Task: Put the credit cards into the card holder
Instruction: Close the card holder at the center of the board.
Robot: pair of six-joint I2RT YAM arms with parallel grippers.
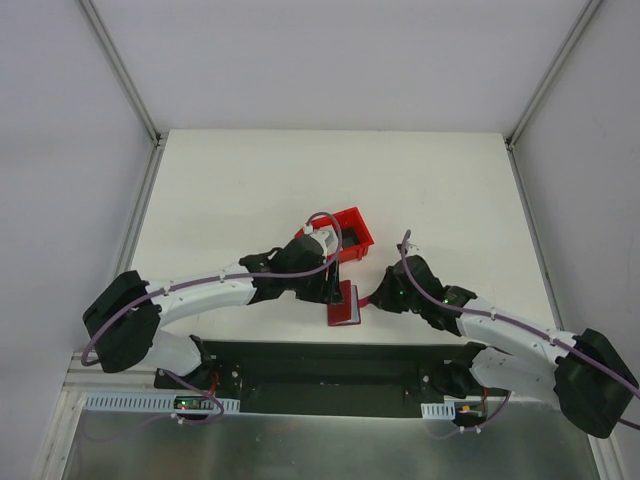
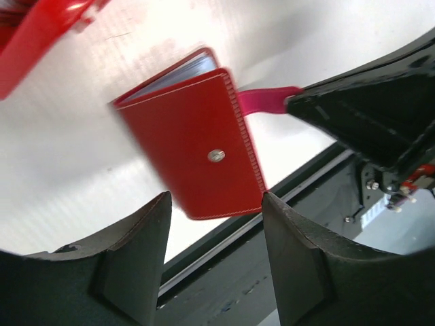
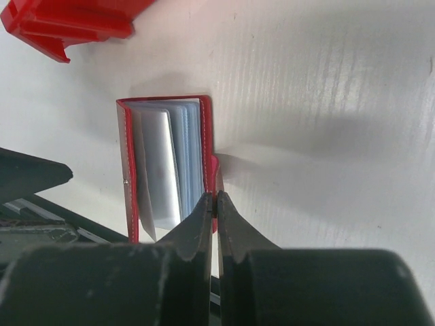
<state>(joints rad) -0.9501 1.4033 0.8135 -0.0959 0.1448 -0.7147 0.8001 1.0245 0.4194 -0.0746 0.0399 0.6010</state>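
Note:
The card holder (image 1: 343,310) is a small red wallet lying near the table's front edge, between the two arms. In the left wrist view it (image 2: 197,142) is partly open, snap stud up, with its pink-red tab (image 2: 265,102) stretched out. My right gripper (image 3: 216,197) is shut on that tab; it also shows in the top view (image 1: 373,297). The right wrist view shows the wallet's pale blue-grey pockets (image 3: 170,163) fanned open. My left gripper (image 2: 214,204) is open and empty just above the wallet. No loose credit cards are in view.
A red open-topped plastic bin (image 1: 352,233) stands just behind the wallet, partly hidden by the left wrist; its edge shows in the left wrist view (image 2: 41,34) and the right wrist view (image 3: 61,24). The dark base strip (image 1: 320,360) lies at the table's front edge.

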